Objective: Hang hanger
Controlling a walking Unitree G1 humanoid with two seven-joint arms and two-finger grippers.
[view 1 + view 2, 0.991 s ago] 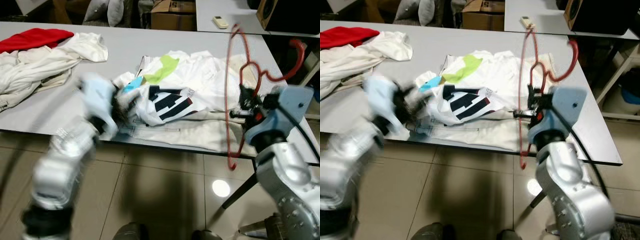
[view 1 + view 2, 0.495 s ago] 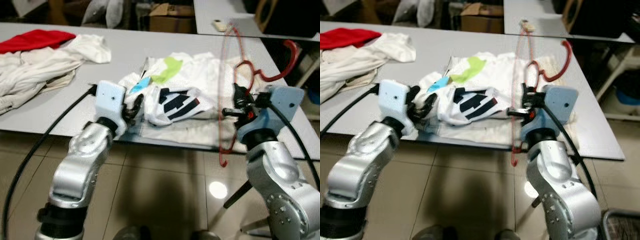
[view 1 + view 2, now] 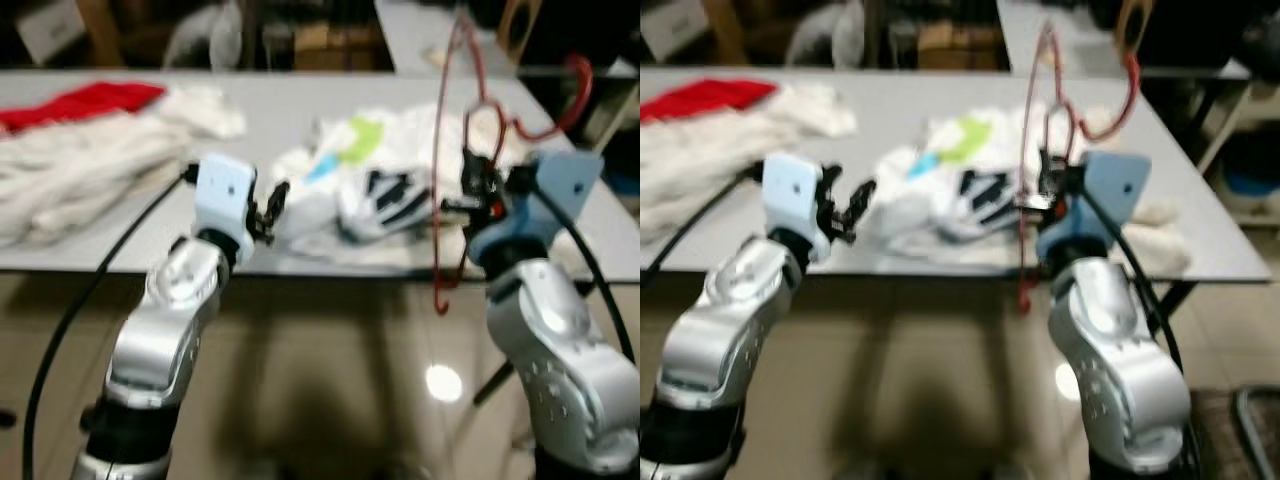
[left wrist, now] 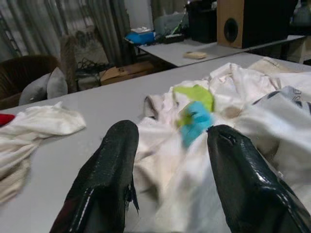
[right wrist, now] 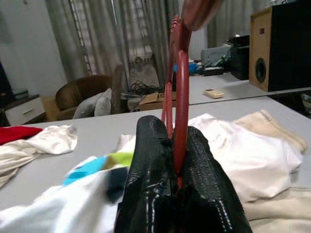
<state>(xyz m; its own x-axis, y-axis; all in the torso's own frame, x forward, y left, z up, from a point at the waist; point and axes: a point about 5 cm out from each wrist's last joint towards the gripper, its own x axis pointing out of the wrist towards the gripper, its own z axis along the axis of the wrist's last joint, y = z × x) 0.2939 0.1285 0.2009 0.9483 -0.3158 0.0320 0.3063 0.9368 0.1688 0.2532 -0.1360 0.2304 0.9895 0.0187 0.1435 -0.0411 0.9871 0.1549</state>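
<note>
A red wire hanger (image 3: pixel 452 130) stands upright over the right part of the grey table (image 3: pixel 130 110), and my right gripper (image 3: pixel 468 192) is shut on its lower wire. In the right wrist view the red hanger (image 5: pixel 179 92) runs up between the black fingers (image 5: pixel 150 160). My left gripper (image 3: pixel 272 205) is open at the table's front edge, just left of the white printed shirt (image 3: pixel 385 185). From the left wrist, its two fingertips (image 4: pixel 119 160) stand apart in front of that shirt (image 4: pixel 204 145), with nothing between them.
A pile of white clothes (image 3: pixel 70 170) and a red garment (image 3: pixel 80 100) lie on the table's left part. A second table (image 4: pixel 204 48) with a black speaker (image 4: pixel 252 22) stands behind. Cardboard boxes and a chair sit further back. Tiled floor lies below the table edge.
The whole picture has shifted and blurred, so the camera moved. My left gripper has let go of the shirt and drawn back a little. The right gripper still holds the hanger upright.
</note>
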